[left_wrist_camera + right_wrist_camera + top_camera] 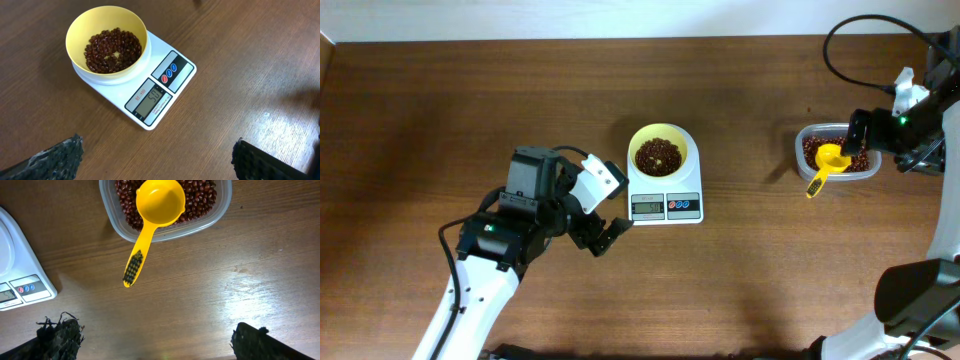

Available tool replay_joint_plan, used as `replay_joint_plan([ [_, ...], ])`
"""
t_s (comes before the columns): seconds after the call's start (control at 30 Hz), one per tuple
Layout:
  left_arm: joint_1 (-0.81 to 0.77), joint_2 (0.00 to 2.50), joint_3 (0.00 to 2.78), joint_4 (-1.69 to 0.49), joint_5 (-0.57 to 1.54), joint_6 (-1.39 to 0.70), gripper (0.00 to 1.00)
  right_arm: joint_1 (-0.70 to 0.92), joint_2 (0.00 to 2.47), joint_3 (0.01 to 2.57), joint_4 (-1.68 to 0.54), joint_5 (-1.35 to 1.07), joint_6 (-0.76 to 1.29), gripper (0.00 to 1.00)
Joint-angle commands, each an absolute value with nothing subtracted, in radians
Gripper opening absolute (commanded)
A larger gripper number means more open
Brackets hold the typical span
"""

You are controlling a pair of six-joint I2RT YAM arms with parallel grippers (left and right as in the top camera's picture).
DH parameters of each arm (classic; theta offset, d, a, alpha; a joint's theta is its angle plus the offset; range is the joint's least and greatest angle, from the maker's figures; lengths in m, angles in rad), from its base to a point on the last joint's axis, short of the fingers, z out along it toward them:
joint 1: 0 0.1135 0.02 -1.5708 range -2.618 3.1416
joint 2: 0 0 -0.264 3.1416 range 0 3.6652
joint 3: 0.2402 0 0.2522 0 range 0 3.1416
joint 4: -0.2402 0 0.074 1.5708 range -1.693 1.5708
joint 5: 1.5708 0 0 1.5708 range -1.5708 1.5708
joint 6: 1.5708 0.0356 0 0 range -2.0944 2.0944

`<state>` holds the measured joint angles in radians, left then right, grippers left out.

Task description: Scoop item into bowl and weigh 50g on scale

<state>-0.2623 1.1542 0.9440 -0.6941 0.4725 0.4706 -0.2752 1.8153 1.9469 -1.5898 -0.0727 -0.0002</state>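
The pale yellow bowl (659, 151) holds red-brown beans (658, 155) and stands on the white scale (665, 205) at the table's middle. In the left wrist view the bowl (82, 27) sits on the scale (175, 85), whose display reads 50. My left gripper (605, 236) is open and empty, just left of the scale; its fingers (157, 160) are spread wide. My right gripper (863, 130) is open and empty beside the clear tub (804, 160) of beans; its fingers (155, 340) are apart. The yellow scoop (152, 215) rests in the tub (220, 210), handle over the rim.
The scoop (826, 165) handle sticks out over the tub's front left edge. The scale's corner shows at the left of the right wrist view (20, 275). A black cable (850, 40) loops at the back right.
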Motion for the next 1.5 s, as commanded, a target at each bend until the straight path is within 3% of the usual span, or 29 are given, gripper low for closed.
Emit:
replay_joint_plan([
  [0.0,-0.26,1.156,0.939,-0.693,0.49,0.462,0.99,-0.276,1.803,1.966,-1.589,-0.068,-0.004,0.99],
  [0.6,-0.26,1.157,0.939,-0.716,0.518,0.449,0.99,-0.276,1.803,1.966,-1.589,-0.068,-0.004,0.99],
  [0.7,-0.278,1.179,0.934,-0.678,0.495,0.34,0.99,-0.276,1.803,1.966,-1.589,-0.068,-0.004,0.99],
  [0.77,-0.332,1.203,0.922,-0.609,0.309,0.127,0.99,-0.276,1.803,1.966,-1.589,-0.068,-0.004,0.99],
  [0.9,-0.458,1.212,0.847,-0.503,0.047,-0.1,0.99,-0.276,1.803,1.966,-1.589,-0.068,-0.004,0.99],
  [1.0,-0.51,1.212,0.766,-0.437,-0.036,-0.253,0.99,-0.276,1.803,1.966,-1.589,-0.068,-0.004,0.99],
  [1.47,-0.779,1.269,0.634,-0.247,-0.209,-0.483,0.99,-0.276,1.803,1.966,-1.589,-0.068,-0.004,0.99],
])
